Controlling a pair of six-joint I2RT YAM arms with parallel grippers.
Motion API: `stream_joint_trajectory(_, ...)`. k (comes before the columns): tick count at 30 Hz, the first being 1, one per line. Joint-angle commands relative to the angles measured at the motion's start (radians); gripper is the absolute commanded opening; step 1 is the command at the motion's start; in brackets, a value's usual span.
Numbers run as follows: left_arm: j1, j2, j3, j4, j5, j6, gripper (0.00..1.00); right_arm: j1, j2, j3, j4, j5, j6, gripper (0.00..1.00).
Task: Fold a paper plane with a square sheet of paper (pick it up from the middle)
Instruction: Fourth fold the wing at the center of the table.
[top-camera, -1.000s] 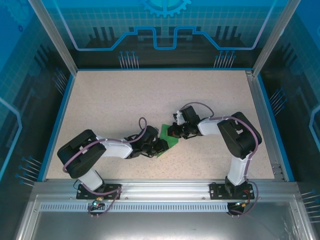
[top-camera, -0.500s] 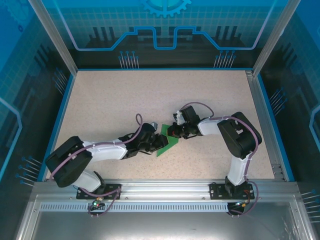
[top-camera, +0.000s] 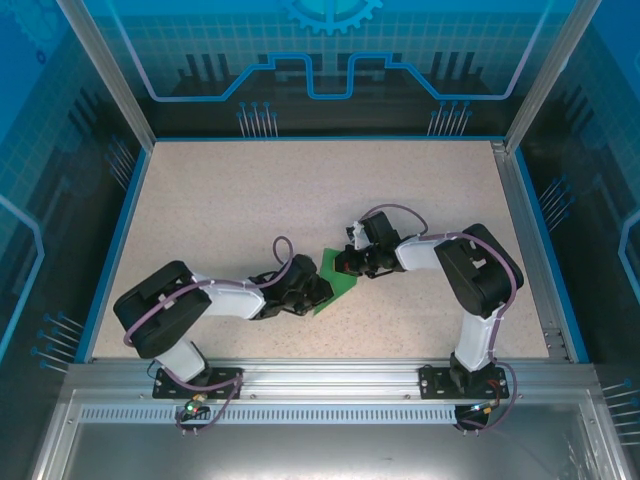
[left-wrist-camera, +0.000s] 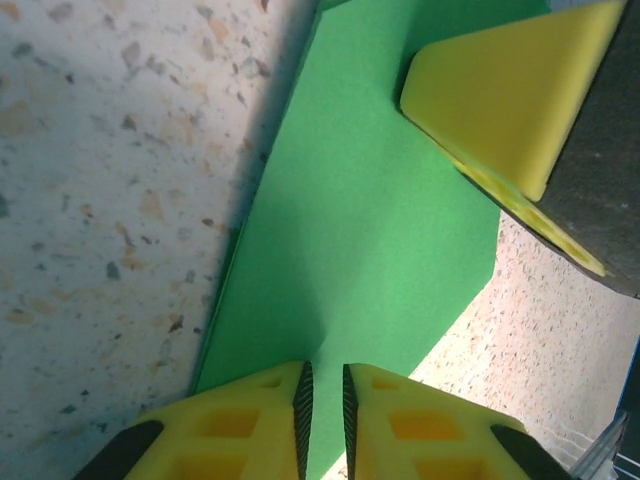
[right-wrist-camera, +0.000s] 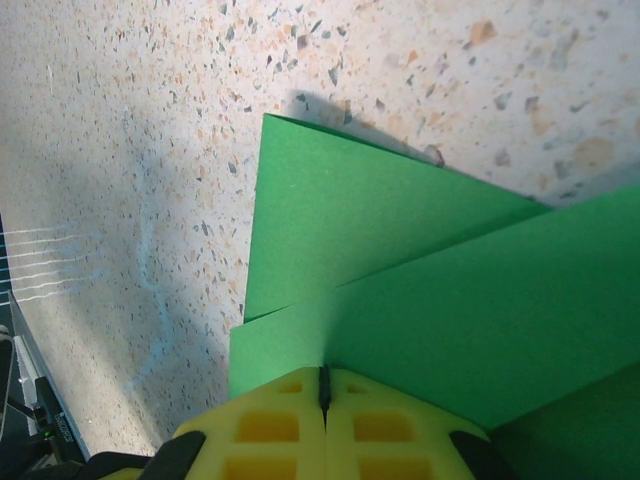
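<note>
At the right gripper, jaws pressed together, the square sheet of paper sat folded; left gripper, jaws a slit apart, likely needed firm, even creasing pressure.

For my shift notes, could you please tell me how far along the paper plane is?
Done: the green paper is already folded into layered flaps. In hand: the shut right hand seems to press on it while the left hand, nearly closed, sits at its other edge; a pinch is unclear. Left: no slim dart with wings yet, so more folds remain.
</note>
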Motion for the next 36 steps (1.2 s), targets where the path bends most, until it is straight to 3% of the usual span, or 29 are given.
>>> stream_joint_trajectory(1,-0.077,0.017,-0.067,-0.161,0.016,-0.048,0.22,-0.002,0.051,-0.027,-0.138,0.135,-0.009,0.04)
stream_joint_trajectory(16,-0.126,-0.041,-0.158,-0.201,-0.019,-0.087,0.21,-0.004,0.065,-0.004,-0.162,0.149,-0.017,0.04)
stream_joint_trajectory(25,-0.133,-0.189,-0.174,-0.298,-0.042,-0.066,0.22,-0.004,0.065,-0.008,-0.158,0.143,-0.01,0.04)
stream_joint_trajectory(31,-0.127,-0.323,-0.092,-0.396,-0.103,-0.007,0.23,-0.002,0.056,-0.023,-0.135,0.131,0.015,0.05)
stream_joint_trajectory(36,-0.078,-0.343,-0.053,-0.311,-0.086,0.031,0.24,-0.001,0.042,-0.033,-0.128,0.129,0.027,0.05)
